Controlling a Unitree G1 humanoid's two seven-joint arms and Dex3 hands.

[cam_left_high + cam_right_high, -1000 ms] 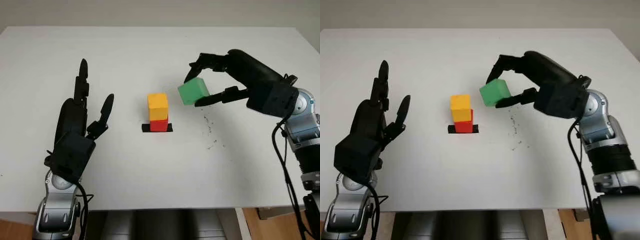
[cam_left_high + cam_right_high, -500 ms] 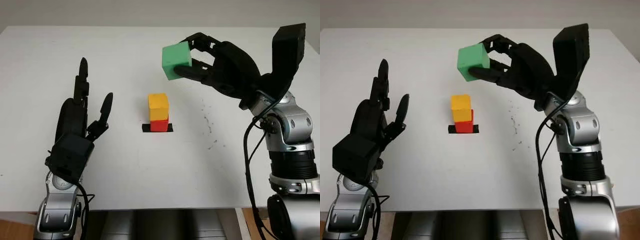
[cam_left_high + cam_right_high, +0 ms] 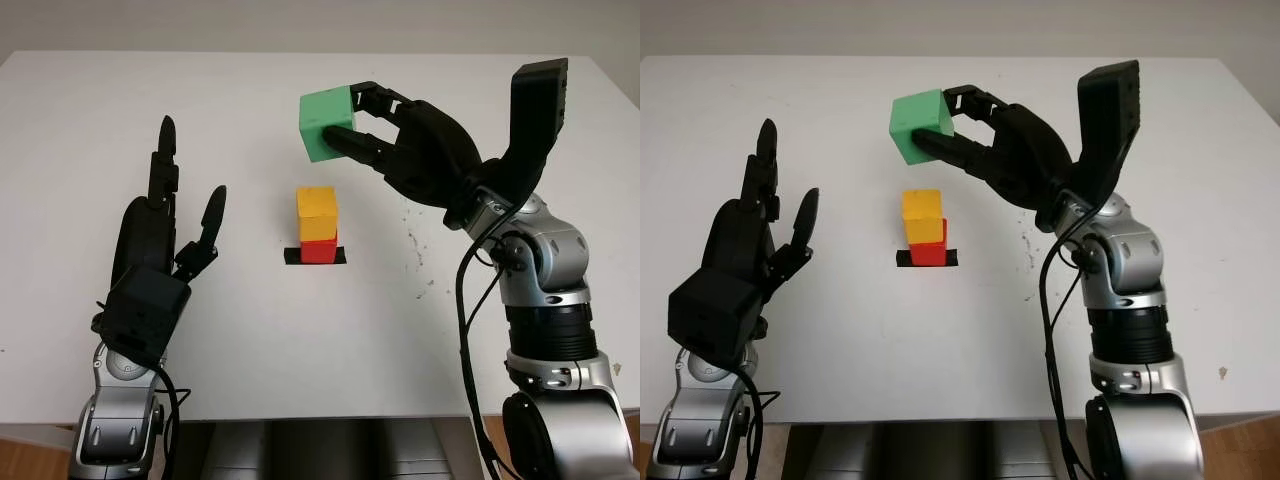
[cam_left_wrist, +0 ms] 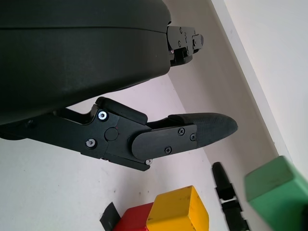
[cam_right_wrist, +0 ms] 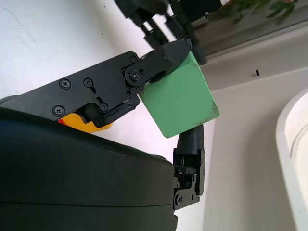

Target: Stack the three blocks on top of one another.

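Here the green cube block point(image 3: 327, 124) is gripped in the right hand point(image 3: 400, 150), raised above the yellow block point(image 3: 316, 213) stacked on the red block point(image 3: 319, 249); the open left hand point(image 3: 160, 245) is parked well apart.

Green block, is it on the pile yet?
Not yet. The right hand holds the green block in the air, above the yellow block.

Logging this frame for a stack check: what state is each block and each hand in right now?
green block: held in the air by the right hand, above and just behind the stack
yellow block: sitting on the red block
red block: on the table, on a black tape mark
right hand: shut on the green block
left hand: open, over the table's left side
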